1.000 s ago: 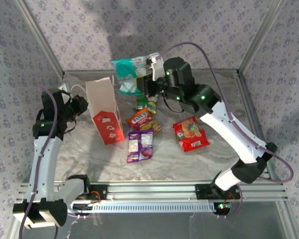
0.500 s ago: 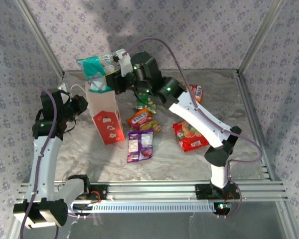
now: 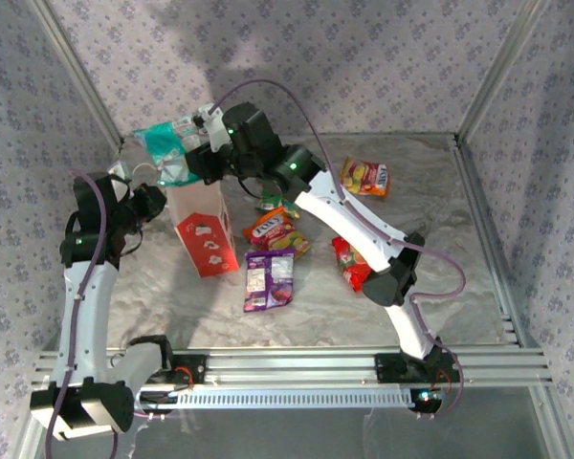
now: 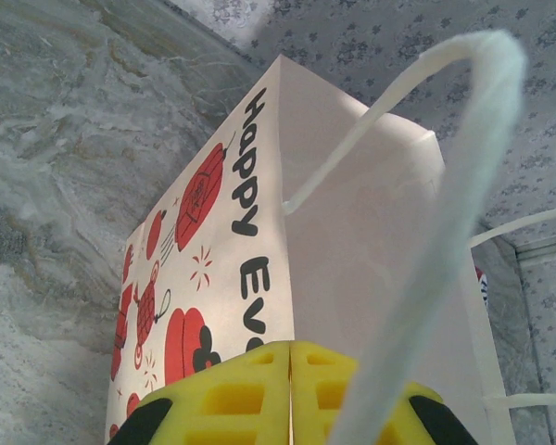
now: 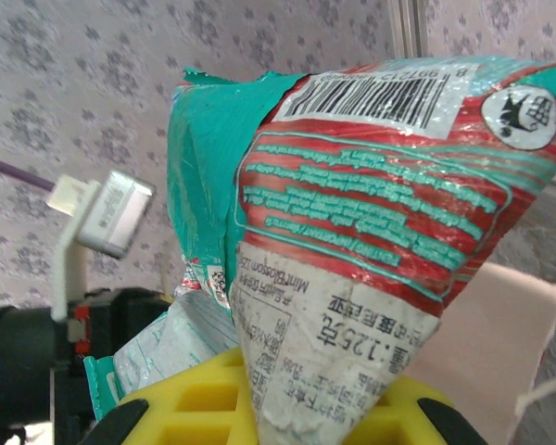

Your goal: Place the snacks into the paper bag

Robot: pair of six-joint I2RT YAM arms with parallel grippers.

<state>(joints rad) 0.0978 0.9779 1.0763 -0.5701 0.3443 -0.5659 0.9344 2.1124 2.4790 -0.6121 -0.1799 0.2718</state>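
Swung leftward, right pincer [image 3: 195, 156] grasps glossy teal snack packet [image 3: 163, 145] over red-print white paper bag [image 3: 201, 215]; left pincer [image 4: 290, 389] clenched; marbled grey tabletop [image 3: 440, 239], floral walls [image 3: 364, 57].

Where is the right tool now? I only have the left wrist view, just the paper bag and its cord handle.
Observer: The right tool is up by the top edge of the paper bag, shut on a teal snack packet.
Operator: Is that packet inside yet?
Observer: No, in the top view most of it shows above the bag's top edge.
Operator: Which snacks lie closest to the bag?
Observer: A purple packet and an orange-pink packet, both just to the bag's right in the top view.
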